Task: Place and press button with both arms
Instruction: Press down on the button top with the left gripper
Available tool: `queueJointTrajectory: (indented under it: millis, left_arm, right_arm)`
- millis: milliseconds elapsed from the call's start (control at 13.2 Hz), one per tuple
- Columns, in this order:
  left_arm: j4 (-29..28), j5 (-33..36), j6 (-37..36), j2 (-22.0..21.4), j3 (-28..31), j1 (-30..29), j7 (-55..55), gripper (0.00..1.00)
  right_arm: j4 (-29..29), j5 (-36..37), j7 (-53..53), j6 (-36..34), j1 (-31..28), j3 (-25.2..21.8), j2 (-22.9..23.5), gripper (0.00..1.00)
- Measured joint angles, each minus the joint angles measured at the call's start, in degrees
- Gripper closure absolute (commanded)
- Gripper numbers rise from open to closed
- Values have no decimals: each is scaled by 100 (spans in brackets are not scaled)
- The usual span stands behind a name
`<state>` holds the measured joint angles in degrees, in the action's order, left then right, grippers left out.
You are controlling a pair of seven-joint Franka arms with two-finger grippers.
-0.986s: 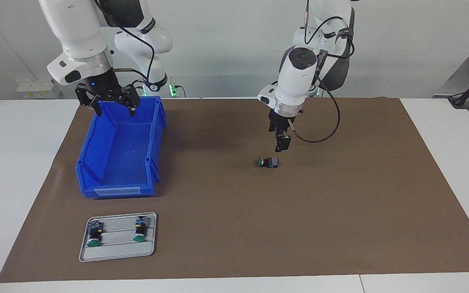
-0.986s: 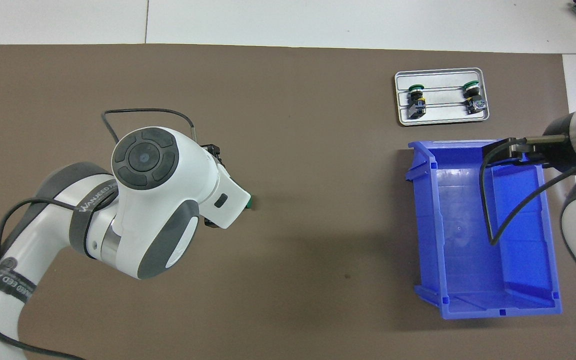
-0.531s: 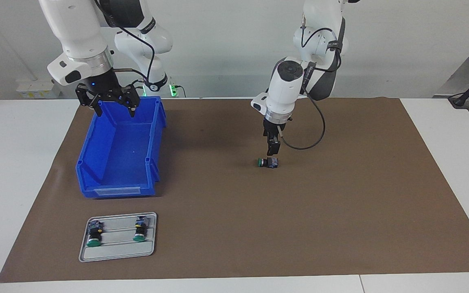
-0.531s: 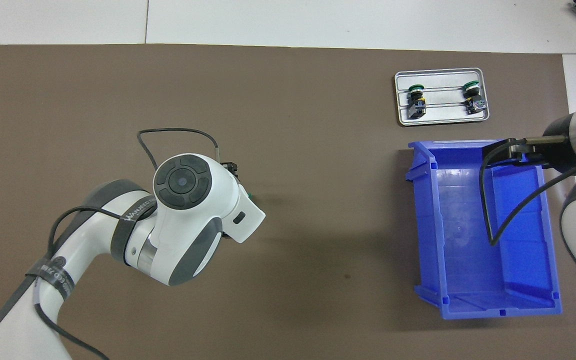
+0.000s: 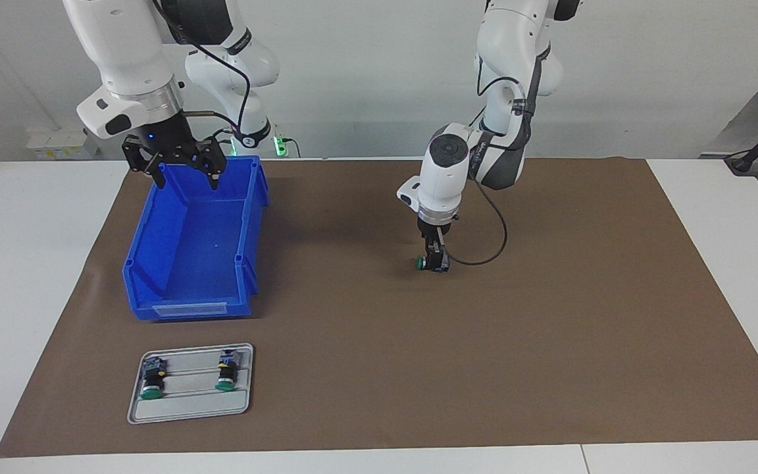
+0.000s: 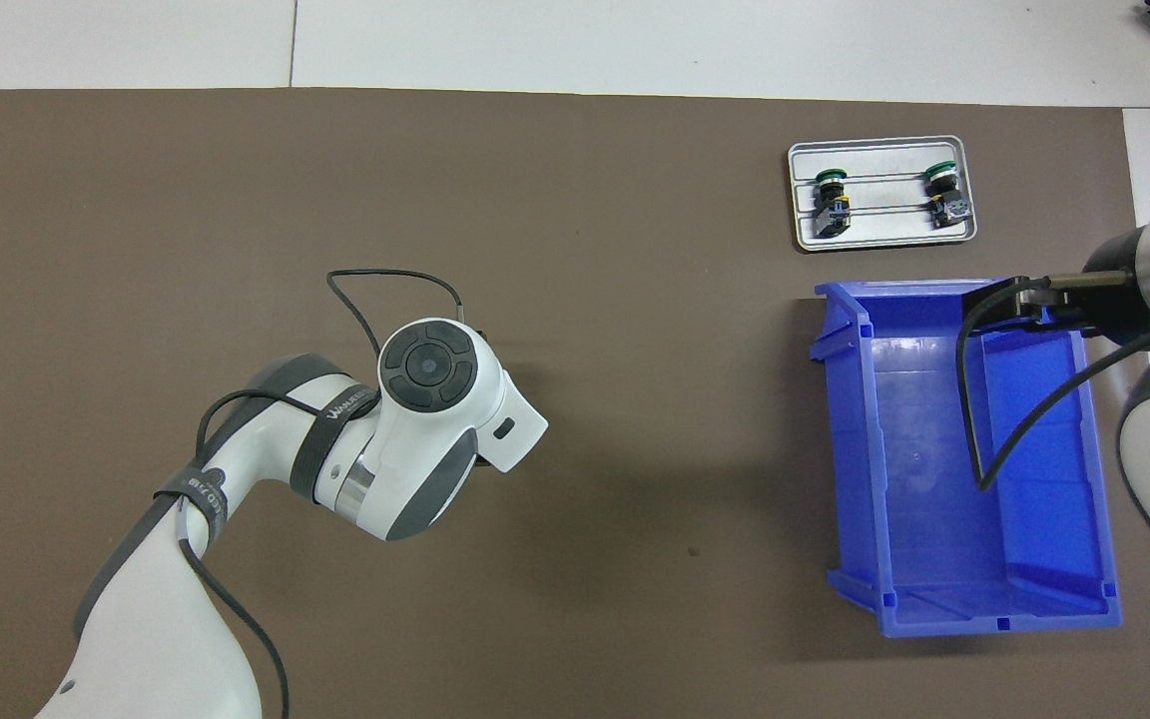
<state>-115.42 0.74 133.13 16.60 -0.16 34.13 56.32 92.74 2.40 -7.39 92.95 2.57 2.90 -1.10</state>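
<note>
Left hand (image 5: 433, 261) open, down around button (image 5: 422, 263) – right hand (image 5: 185, 172) open (over bin (image 5: 155, 263)).

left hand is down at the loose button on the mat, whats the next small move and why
Probably close the left hand on the button: it is right down at the button, which lies on its side on the mat, and looks open. The right hand waits over the bin.
</note>
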Motion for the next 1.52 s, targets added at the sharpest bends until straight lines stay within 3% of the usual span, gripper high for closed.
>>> queueJointTrajectory:
  millis: [910,1062,1366,1517]
  left_arm:
    - [-342,11,859,181,-8,39,-186,4]
    - [-344,11,858,180,-7,40,-200,20]
    - [-332,19,845,132,34,41,-213,81]
    - [-322,24,831,127,57,41,-215,100]
  right_arm:
    - [7,0,0,0,0,0,-4,0]
    - [7,0,0,0,0,0,-4,0]
    - [7,0,0,0,0,0,-5,0]
    - [8,0,0,0,0,0,-5,0]
